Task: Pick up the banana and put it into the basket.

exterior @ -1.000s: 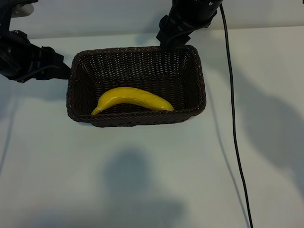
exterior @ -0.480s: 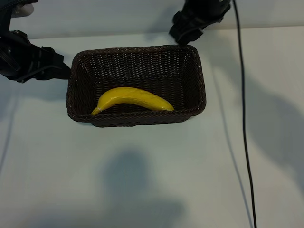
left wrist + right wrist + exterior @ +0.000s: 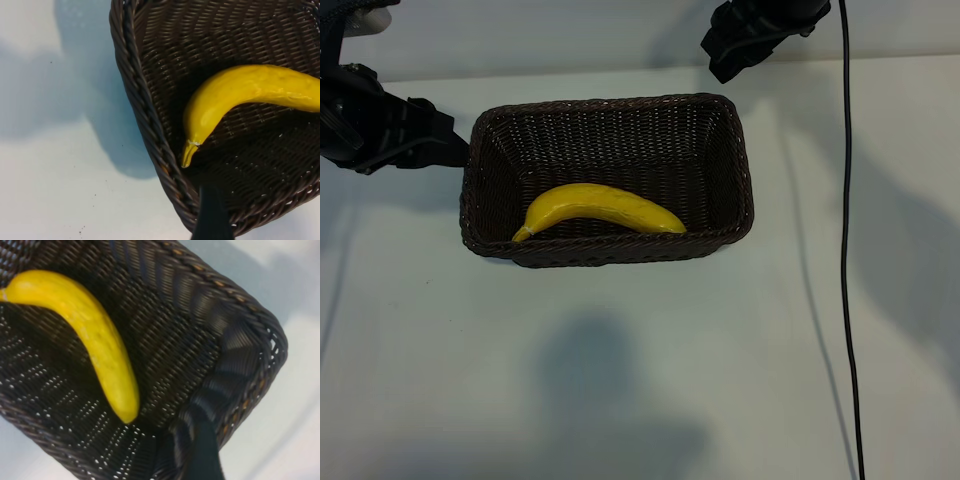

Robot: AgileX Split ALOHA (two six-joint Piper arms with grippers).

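The yellow banana [image 3: 600,208] lies inside the dark brown wicker basket [image 3: 610,256], along its near wall, with nothing touching it. My left gripper [image 3: 448,148] rests beside the basket's left end, open and empty. In the left wrist view one dark finger [image 3: 212,216] shows above the braided rim [image 3: 145,110], near the banana's [image 3: 250,90] stem. My right gripper [image 3: 720,58] hangs past the basket's far right corner, open and empty. The right wrist view shows one finger [image 3: 205,450] over the basket's corner [image 3: 250,315] and the banana [image 3: 100,340] on the weave.
A black cable [image 3: 845,250] hangs down across the right side of the white table [image 3: 620,380]. Arm shadows fall on the table in front of the basket and at the right.
My right arm has drawn away to the right and back from the basket's far corner. The banana, the basket and the left arm have stayed put.
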